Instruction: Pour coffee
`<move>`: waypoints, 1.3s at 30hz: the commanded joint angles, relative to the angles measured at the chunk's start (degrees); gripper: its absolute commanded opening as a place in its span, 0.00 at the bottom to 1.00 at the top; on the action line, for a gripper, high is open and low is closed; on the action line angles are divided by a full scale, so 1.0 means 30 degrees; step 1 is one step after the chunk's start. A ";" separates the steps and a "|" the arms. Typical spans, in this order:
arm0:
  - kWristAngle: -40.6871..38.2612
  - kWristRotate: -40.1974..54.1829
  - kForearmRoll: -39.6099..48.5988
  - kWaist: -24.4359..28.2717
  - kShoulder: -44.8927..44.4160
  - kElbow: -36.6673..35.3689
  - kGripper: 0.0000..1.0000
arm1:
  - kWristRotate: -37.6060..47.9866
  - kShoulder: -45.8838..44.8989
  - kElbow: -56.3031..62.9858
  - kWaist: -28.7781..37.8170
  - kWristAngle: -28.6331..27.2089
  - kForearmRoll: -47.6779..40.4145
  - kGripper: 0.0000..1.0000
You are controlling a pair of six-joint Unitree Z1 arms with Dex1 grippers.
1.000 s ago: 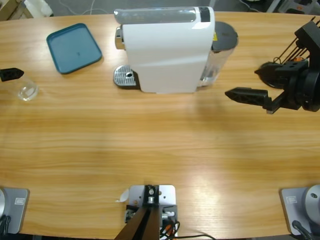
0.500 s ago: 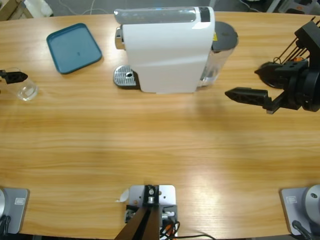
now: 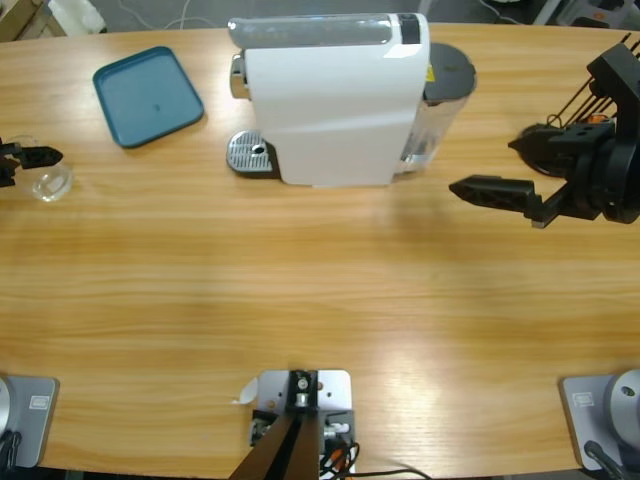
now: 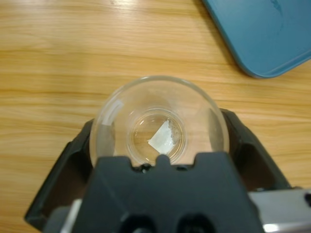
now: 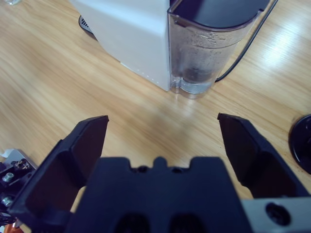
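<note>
A small clear drinking glass (image 3: 48, 182) stands near the table's left edge. In the left wrist view I look down into the glass (image 4: 158, 128); its bottom shows a pale patch, and I cannot make out any coffee in it. My left gripper (image 4: 158, 138) is closing, with one black jaw on each side of the glass. The white coffee machine (image 3: 330, 100) stands at the back middle, its metal drip tray (image 3: 250, 155) at its left end. My right gripper (image 3: 485, 165) hangs open right of the machine, holding nothing, and faces its water tank (image 5: 209, 48).
A teal tray (image 3: 148, 95) lies at the back left, just beyond the glass (image 4: 262, 34). A black cable (image 5: 245, 46) runs behind the tank. A round black object (image 5: 302, 143) shows at the right edge of the right wrist view.
My left gripper has come down, and its jaws now stand around the glass. The right arm has not moved.
</note>
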 commanded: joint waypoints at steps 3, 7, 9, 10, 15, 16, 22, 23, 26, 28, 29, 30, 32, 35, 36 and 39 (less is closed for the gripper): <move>-0.2152 0.0433 -0.0807 -0.1316 0.0017 0.0597 0.53 | 0.0232 0.0490 0.0597 -0.0292 0.0158 -0.0192 1.00; -0.3523 0.1617 -0.1440 -0.3173 -0.1178 0.0222 0.54 | 0.0232 0.0543 0.0597 -0.0292 0.0135 -0.0192 1.00; -0.3652 0.2021 -0.1381 -0.4082 -0.1618 -0.0446 0.53 | 0.0232 0.0607 0.0597 -0.0292 0.0135 -0.0222 1.00; -0.3711 0.2250 -0.1299 -0.4562 -0.1635 -0.0909 0.53 | 0.0232 0.0625 0.0597 -0.0292 0.0147 -0.0222 1.00; -0.4097 0.2771 -0.1047 -0.6824 -0.0223 -0.3312 0.52 | 0.0238 0.0666 0.0626 -0.0292 0.0164 -0.0192 1.00; -0.4238 0.2912 -0.1012 -0.7093 0.0017 -0.3657 0.48 | 0.0256 0.0672 0.0626 -0.0292 0.0176 -0.0169 1.00; -0.5000 0.3504 -0.0942 -0.8359 0.2068 -0.4976 0.42 | 0.0261 0.0836 0.0626 -0.0297 0.0170 -0.0163 1.00; -0.5000 0.3504 -0.0936 -0.8546 0.2331 -0.5028 0.42 | 0.0261 0.0859 0.0626 -0.0315 0.0170 -0.0163 1.00; -0.5000 0.3627 -0.0889 -0.9173 0.3046 -0.5028 0.42 | 0.0261 0.0859 0.0626 -0.0379 0.0193 -0.0134 1.00; -0.4982 0.3966 -0.0778 -0.9613 0.3497 -0.5005 0.42 | 0.0267 0.0818 0.0597 -0.0409 0.0193 -0.0081 1.00; -0.4970 0.4095 -0.0772 -0.9777 0.3714 -0.4999 0.42 | 0.0279 0.0800 0.0597 -0.0409 0.0193 -0.0064 1.00; -0.4970 0.4218 -0.0778 -0.9912 0.3878 -0.5011 0.42 | 0.0279 0.0800 0.0603 -0.0409 0.0193 -0.0046 1.00; -0.4970 0.4365 -0.0790 -1.0164 0.4259 -0.5163 0.42 | 0.0291 0.0830 0.0597 -0.0409 0.0193 -0.0034 1.00; -0.4970 0.4447 -0.0790 -1.0398 0.4634 -0.5585 0.42 | 0.0291 0.0830 0.0597 -0.0409 0.0223 0.0030 1.00; -0.4970 0.4453 -0.0790 -1.0451 0.4822 -0.5790 0.42 | 0.0291 0.0830 0.0597 -0.0409 0.0223 0.0042 1.00; -0.4970 0.4441 -0.0555 -1.0632 0.5091 -0.6704 0.42 | 0.0291 0.0929 0.0567 -0.0409 0.0240 0.0042 1.00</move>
